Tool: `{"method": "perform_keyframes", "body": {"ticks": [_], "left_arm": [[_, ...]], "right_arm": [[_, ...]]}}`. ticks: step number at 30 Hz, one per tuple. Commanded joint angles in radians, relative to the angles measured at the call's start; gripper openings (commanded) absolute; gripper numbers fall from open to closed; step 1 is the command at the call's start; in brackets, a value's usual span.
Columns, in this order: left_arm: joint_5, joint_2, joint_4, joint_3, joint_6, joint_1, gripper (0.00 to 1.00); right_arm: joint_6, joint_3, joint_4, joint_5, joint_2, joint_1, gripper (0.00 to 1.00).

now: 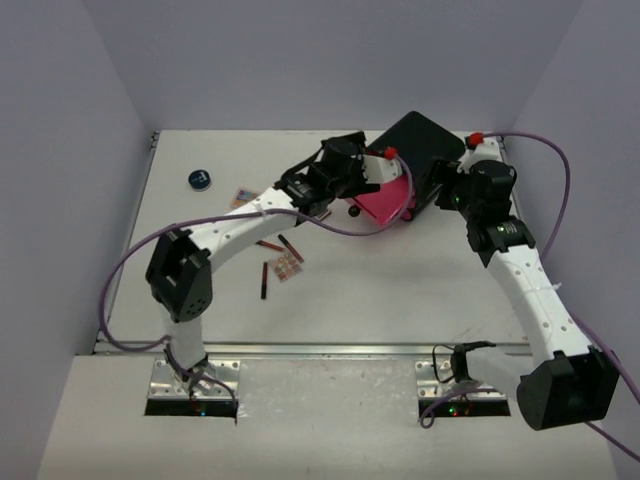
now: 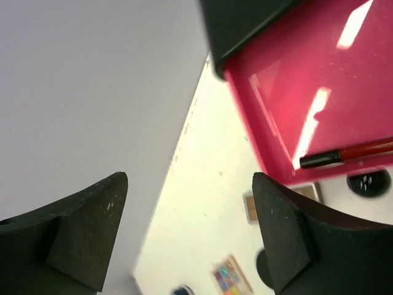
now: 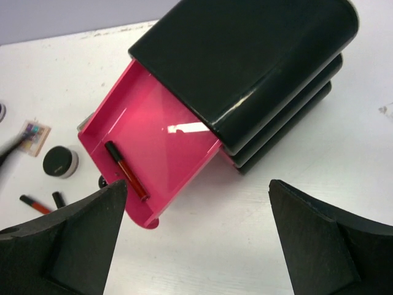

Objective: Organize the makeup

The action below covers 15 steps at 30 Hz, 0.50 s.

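A red and black stick lies in the open pink drawer of the black box; it also shows in the left wrist view. My left gripper is open and empty above the drawer's left edge. My right gripper is open and empty at the right of the box. On the table lie a round black compact, a palette, another palette, thin sticks and a dark-blue jar.
The black box stands at the back right with the pink drawer pulled out toward the table's middle. Grey walls close the table on the left, back and right. Purple cables hang from both arms.
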Motion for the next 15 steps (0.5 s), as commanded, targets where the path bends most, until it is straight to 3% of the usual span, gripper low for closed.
{"method": "perform_keyframes", "body": {"ticks": [1,4,7,11,15], "left_arm": [[0.152,-0.300,-0.271,-0.059,-0.606,0.173,0.79],[0.243,-0.389,-0.348,-0.233,-0.778,0.260,0.79],[0.241,-0.495,-0.333,-0.462,-0.805,0.269,0.80],[0.198,-0.524,-0.361,-0.618,-0.864,0.271,0.79],[0.243,-0.506,-0.301,-0.748,-0.930,0.272,0.77]], "right_arm": [[0.014,-0.025,0.020,-0.052,-0.011,0.001,0.97],[0.026,-0.033,0.034,-0.058,-0.007,0.001,0.97],[0.037,-0.039,0.046,-0.078,-0.001,0.001,0.97],[0.040,-0.042,0.038,-0.095,0.003,0.001,0.97],[0.043,-0.065,0.056,-0.087,-0.011,0.001,0.97]]}}
